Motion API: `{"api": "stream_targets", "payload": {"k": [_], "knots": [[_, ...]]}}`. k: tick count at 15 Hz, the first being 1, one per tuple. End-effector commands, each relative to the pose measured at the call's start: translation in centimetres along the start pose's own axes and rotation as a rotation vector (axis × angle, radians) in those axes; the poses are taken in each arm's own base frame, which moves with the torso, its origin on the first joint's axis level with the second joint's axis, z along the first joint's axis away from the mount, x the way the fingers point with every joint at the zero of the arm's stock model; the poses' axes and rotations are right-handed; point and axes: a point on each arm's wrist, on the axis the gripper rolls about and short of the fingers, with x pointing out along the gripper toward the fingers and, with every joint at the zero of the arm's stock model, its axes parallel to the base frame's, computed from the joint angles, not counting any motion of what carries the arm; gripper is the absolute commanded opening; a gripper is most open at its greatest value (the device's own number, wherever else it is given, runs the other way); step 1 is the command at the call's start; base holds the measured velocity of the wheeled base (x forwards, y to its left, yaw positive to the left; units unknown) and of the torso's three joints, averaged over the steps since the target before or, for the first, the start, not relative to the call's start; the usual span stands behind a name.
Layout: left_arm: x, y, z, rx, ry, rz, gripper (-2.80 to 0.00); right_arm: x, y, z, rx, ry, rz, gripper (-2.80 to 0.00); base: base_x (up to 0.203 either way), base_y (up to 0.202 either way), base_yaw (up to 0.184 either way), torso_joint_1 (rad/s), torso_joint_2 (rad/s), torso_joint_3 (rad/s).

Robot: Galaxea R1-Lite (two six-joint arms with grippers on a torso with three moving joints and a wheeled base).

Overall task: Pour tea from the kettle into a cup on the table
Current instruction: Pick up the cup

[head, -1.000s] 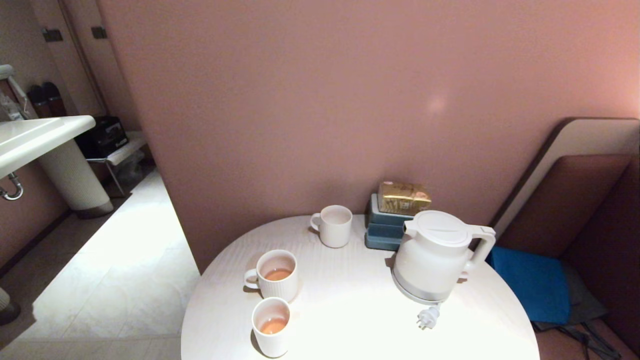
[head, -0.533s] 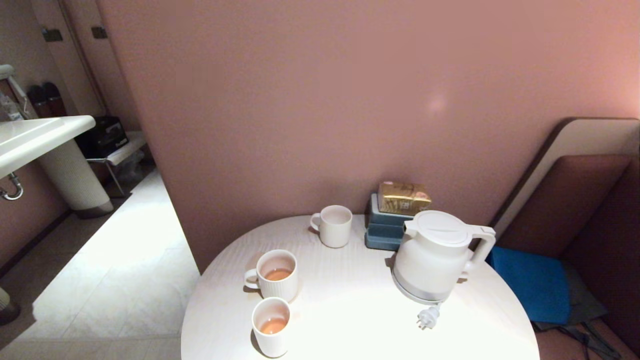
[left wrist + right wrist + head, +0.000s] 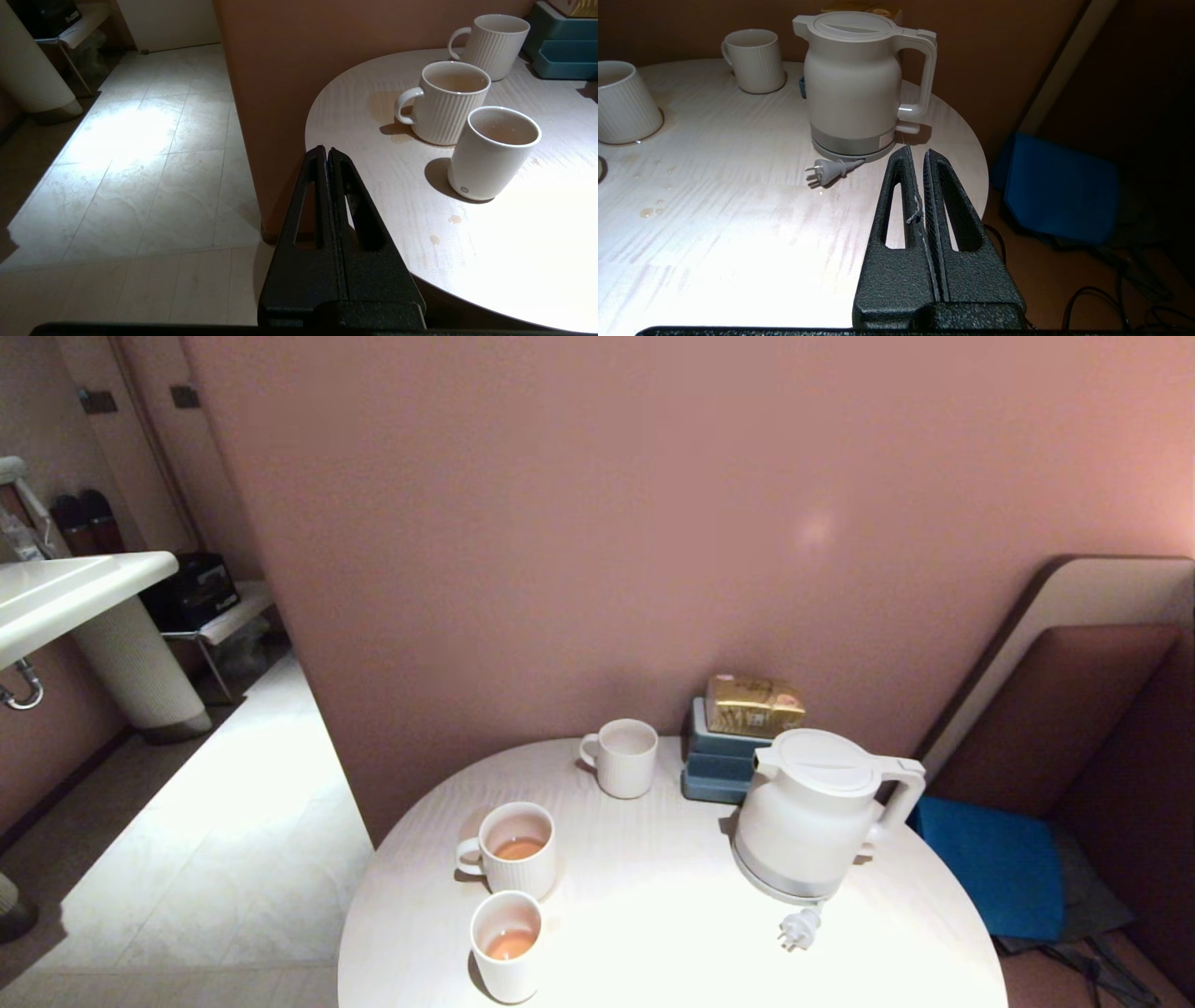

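The white kettle [image 3: 810,814] [image 3: 852,88] stands upright on the right side of the round white table [image 3: 653,933] [image 3: 373,154] [image 3: 738,196], handle to the right and lid closed. The plain cup [image 3: 507,947] [image 3: 493,154] sits near the table's front left edge with a little amber tea [image 3: 511,945] in it. My left gripper [image 3: 326,150] is shut and empty, off the table's left edge, short of the cup. My right gripper [image 3: 917,151] is shut and empty, just short of the kettle's handle side. Neither arm shows in the head view.
A ribbed mug [image 3: 515,849] holding tea stands right behind the cup; a second ribbed mug [image 3: 625,758] is at the back. Stacked blue boxes [image 3: 717,763] with a gold packet [image 3: 754,705] sit against the wall. The kettle's plug [image 3: 799,927] lies loose. Small drops [image 3: 434,240] dot the tabletop.
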Motion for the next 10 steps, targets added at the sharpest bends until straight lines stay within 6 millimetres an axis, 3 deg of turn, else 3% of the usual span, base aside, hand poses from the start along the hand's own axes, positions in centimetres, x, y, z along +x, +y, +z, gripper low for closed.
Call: {"api": "stream_targets", "payload": {"k": [1,10], "knots": [[0.00,0.00,0.01,0.001,0.000,0.000,-2.80,0.02,0.00,0.00,0.000,0.003,0.000,-2.80,0.000,0.000,0.000,0.000,0.00,0.000],[-0.02,0.00,0.05,0.003,-0.001,0.000,-2.80,0.01,0.00,0.00,0.000,0.001,0.000,-2.80,0.000,0.000,0.000,0.000,0.00,0.000]]}}
